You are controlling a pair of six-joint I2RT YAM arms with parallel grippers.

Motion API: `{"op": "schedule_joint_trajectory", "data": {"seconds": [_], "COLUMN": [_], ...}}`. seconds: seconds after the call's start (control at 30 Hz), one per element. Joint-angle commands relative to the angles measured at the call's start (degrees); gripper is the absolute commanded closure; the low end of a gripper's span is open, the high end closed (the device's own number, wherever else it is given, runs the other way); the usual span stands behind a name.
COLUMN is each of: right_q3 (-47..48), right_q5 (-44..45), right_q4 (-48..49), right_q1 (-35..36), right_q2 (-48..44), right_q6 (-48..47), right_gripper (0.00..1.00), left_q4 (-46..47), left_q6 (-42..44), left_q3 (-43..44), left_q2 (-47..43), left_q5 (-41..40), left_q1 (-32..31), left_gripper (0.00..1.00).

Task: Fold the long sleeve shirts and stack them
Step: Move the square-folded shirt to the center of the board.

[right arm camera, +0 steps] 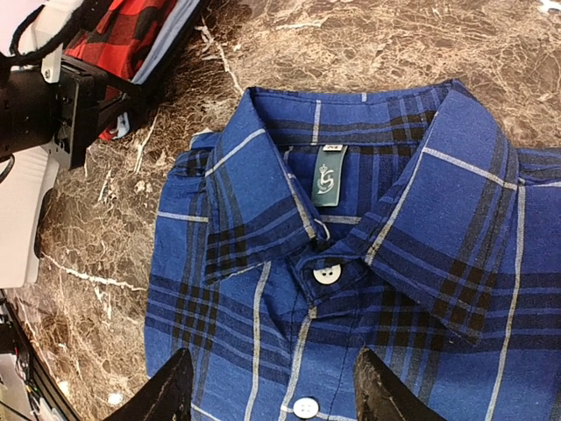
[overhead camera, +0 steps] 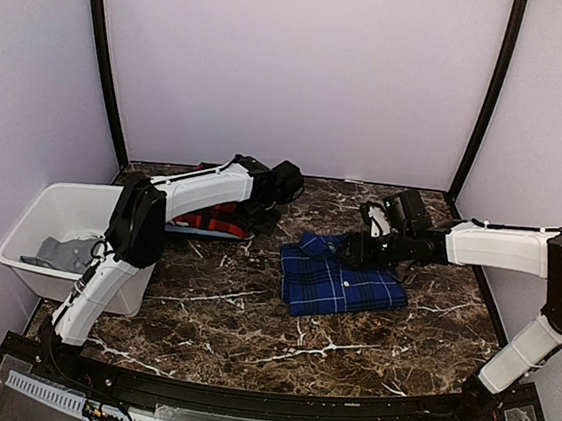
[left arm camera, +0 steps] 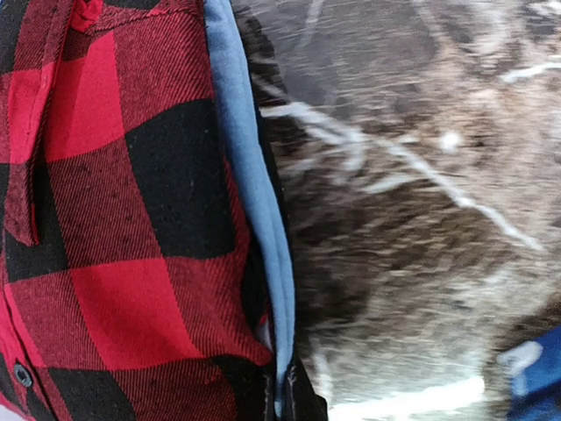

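Note:
The red-and-black shirt (overhead camera: 209, 221) lies at the back of the marble table, with a light blue lining along its edge (left arm camera: 250, 175). My left gripper (overhead camera: 272, 205) is at its right edge and shut on that edge. Its fingers meet at the bottom of the left wrist view (left arm camera: 285, 399). The dark blue shirt (overhead camera: 344, 283) lies folded in the middle right, collar and white buttons up (right arm camera: 351, 263). My right gripper (right arm camera: 276, 395) is open just above its button placket below the collar, one finger on each side. In the top view the right gripper (overhead camera: 359, 249) is at the shirt's far end.
A white bin (overhead camera: 45, 211) stands at the left edge with a grey cloth (overhead camera: 55, 252) in it. Black poles and pale walls enclose the back and sides. The two shirts lie about a hand's width apart.

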Motion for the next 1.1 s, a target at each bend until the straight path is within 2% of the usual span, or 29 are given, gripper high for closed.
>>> {"op": "schedule_joint_trajectory", "data": {"seconds": [0.0, 0.37, 0.6, 0.67, 0.77, 0.83, 0.9, 1.07], "right_q3": [-1.0, -2.2, -3.7, -4.4, -4.9, -5.3, -5.9, -8.0], "right_q5": [1.0, 2.3, 3.4, 3.0, 2.8, 3.1, 3.3, 3.0], "right_q4": [-0.3, -1.6, -2.0, -1.8, -1.6, -1.5, -1.3, -0.4], "right_q1": [-0.3, -0.4, -1.3, -2.4, -4.6, -6.0, -7.5, -11.7], "right_q2": [-2.1, -4.1, -5.5, -5.9, -6.1, -6.3, -6.4, -5.8], "right_q6": [-1.0, -1.2, -1.1, -1.3, -1.7, -2.0, -2.3, -3.1], "right_gripper": [0.41, 0.4, 0.4, 0.39, 0.39, 0.38, 0.38, 0.38], "left_q4": [3.1, 12.4, 14.3, 14.0, 13.7, 14.4, 15.5, 19.1], "left_q6": [-2.1, -2.4, -3.2, -3.6, -4.4, -5.1, -5.9, -10.0], "left_q3": [3.1, 4.1, 4.9, 5.2, 4.9, 4.4, 3.4, -4.0], "left_q2": [-0.4, -0.2, -0.2, -0.8, -2.5, -4.1, -6.0, -13.3], "left_q5": [6.5, 17.7, 20.4, 20.7, 21.7, 22.7, 23.6, 26.7], "left_q1": [-1.7, -2.8, -3.1, -3.1, -3.1, -3.1, -3.1, -3.1], "left_gripper": [1.0, 1.0, 0.98, 0.86, 0.58, 0.44, 0.36, 0.31]}}
